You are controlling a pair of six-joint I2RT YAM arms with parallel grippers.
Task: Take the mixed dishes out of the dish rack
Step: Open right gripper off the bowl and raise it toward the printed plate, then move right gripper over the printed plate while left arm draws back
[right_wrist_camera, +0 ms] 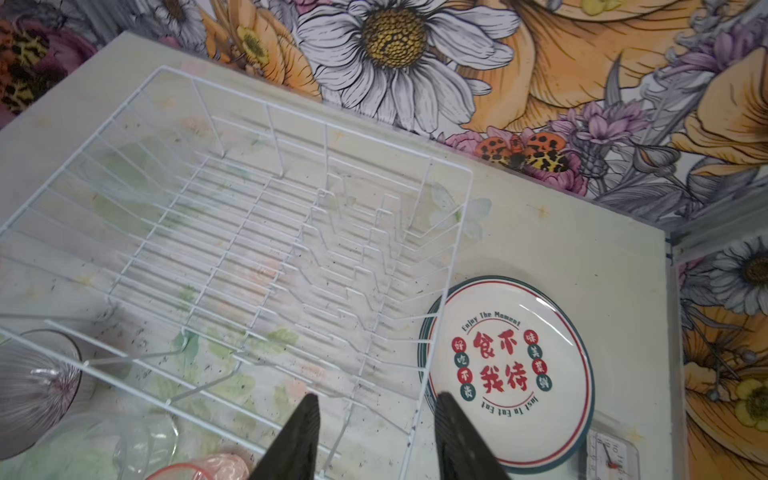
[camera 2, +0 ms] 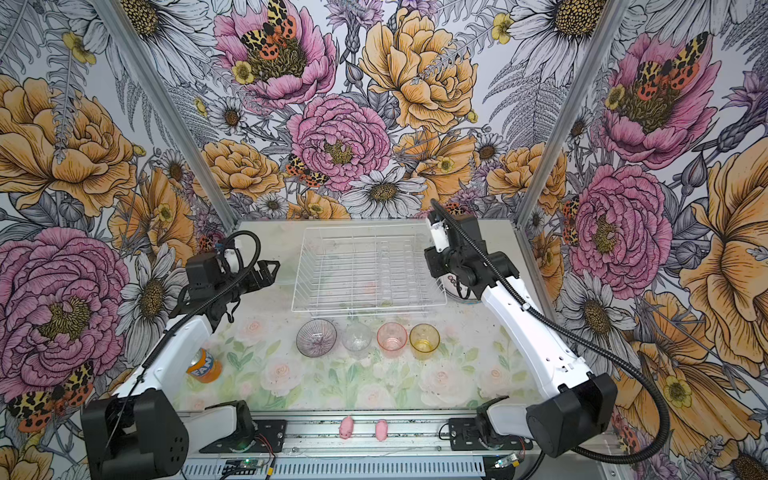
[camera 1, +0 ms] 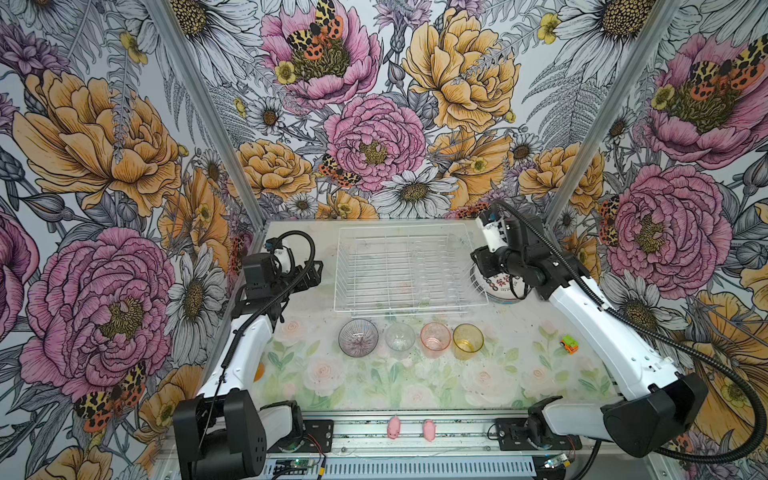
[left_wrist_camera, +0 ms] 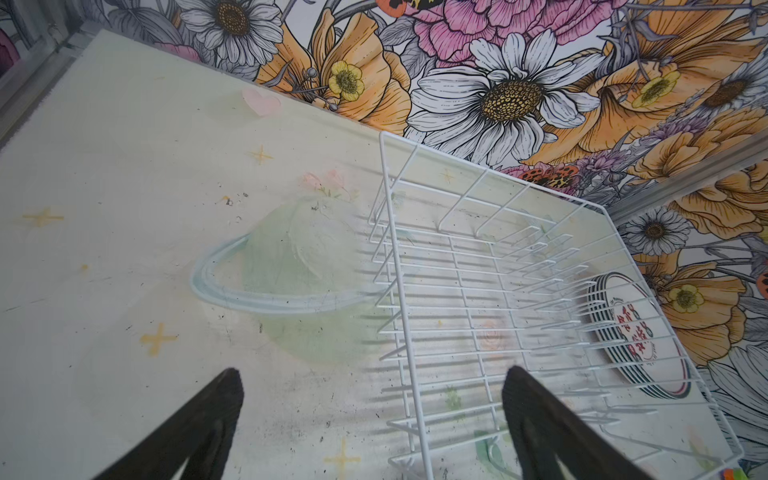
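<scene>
Left end effector (left_wrist_camera: 372, 378) hovers over the table (camera 1: 299, 374) beside the left side of the dish rack (camera 1: 409, 228), its jaws spread wide and holding nothing. The right end effector (right_wrist_camera: 376, 401) hangs above the rack's right wall, where that wall meets the stack of plates (right_wrist_camera: 511, 370). Its jaws are partly apart and grip nothing. The white wire rack sits along the middle of the table's far edge, its plate-slot prongs on the right side. The white plates with dark rims and red printed characters lie flat in a stack on the table, just beside the rack's right side and toward the far right corner. Several rims show one above another in the left wrist view. In both top views a row stands upright in front of the rack, each piece apart from the next. From left to right these are the ribbed grey bowl (camera 1: 358, 337), the clear tumbler (camera 1: 400, 336), the pink tumbler (camera 1: 435, 336) and the amber tumbler (camera 1: 468, 338). An orange Fanta can (camera 2: 203, 365) lies near the table's left edge, and a small green-orange toy car (camera 1: 569, 344) sits near the right edge.
</scene>
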